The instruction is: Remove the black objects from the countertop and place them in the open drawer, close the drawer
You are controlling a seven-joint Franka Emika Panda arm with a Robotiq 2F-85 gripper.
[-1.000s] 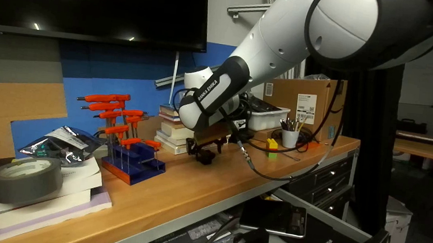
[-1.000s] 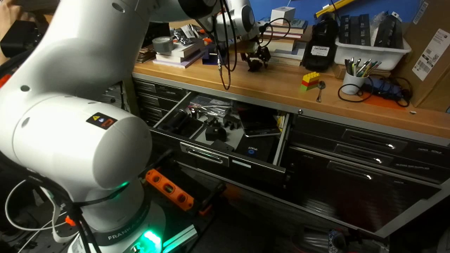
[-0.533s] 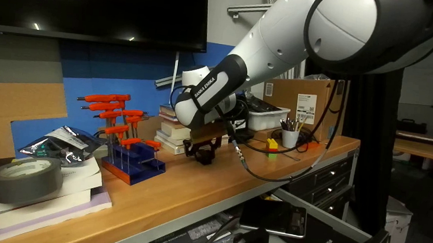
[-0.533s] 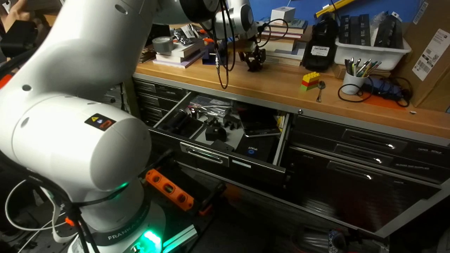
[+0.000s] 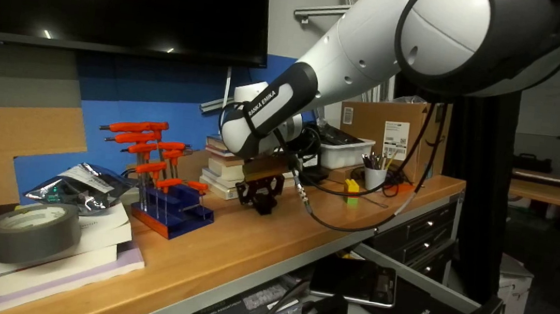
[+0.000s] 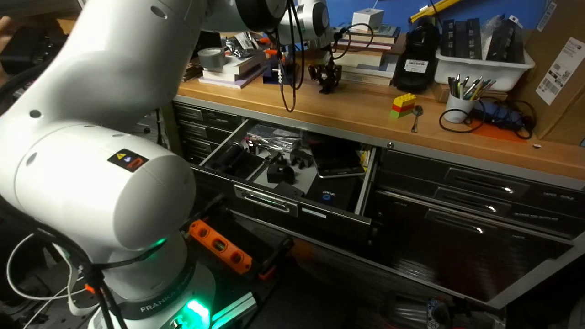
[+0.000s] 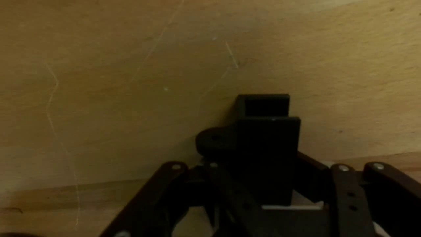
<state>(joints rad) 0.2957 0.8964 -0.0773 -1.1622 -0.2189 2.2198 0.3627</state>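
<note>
- Since a second ago the gripper (image 5: pixel 260 196) has shifted a little toward the picture's left in both exterior views, low over the countertop (image 6: pixel 361 103).
- Between its fingers (image 7: pixel 347 191) sits the black lump (image 7: pixel 268 141), near a pile of books (image 5: pixel 223 168); whether it bears on the wood or hangs just clear is too dark to tell.
- Whether the gripper is clamped on the lump or merely straddles it, I cannot tell: the dark fingers merge with the black shape.
- The lump looks like hard, matte plastic, so it probably handles as light and stiff, hard to crush and only mildly slippery.
- Best hold, I judge: across the two flat sides of the boxy part, low down and square. The round ear (image 7: pixel 209 143) juts out at the picture's left in the wrist view; a finger bearing on it could twist the lump loose.
- Its goal, the drawer (image 6: pixel 329 226), is pulled out below the countertop, with black pieces (image 6: pixel 279 173) inside; whether any of them belongs to the task is unclear.
- Carrying this lump over and pushing the drawer home appear left to do.
</note>
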